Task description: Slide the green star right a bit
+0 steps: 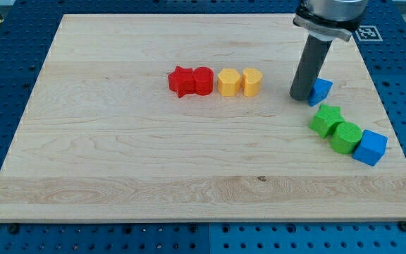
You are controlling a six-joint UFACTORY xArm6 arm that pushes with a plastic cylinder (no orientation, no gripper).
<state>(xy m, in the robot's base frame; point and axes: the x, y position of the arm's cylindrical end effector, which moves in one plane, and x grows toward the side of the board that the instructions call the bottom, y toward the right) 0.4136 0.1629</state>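
The green star (pixel 325 119) lies at the view's right on the wooden board (pixel 118 162). A green round block (pixel 345 137) touches its lower right side, and a blue cube (pixel 370 147) sits just right of that. My tip (pixel 301 97) rests on the board above and to the left of the green star, a short gap from it. A small blue block (pixel 321 91) sits right beside the tip, on its right, partly hidden by the rod.
A row stands in the board's middle top: a red star (pixel 181 81), a red round block (pixel 202 81), a yellow hexagon (pixel 228 82) and a yellow block (pixel 251 82). The board's right edge (pixel 393 134) runs close to the blue cube.
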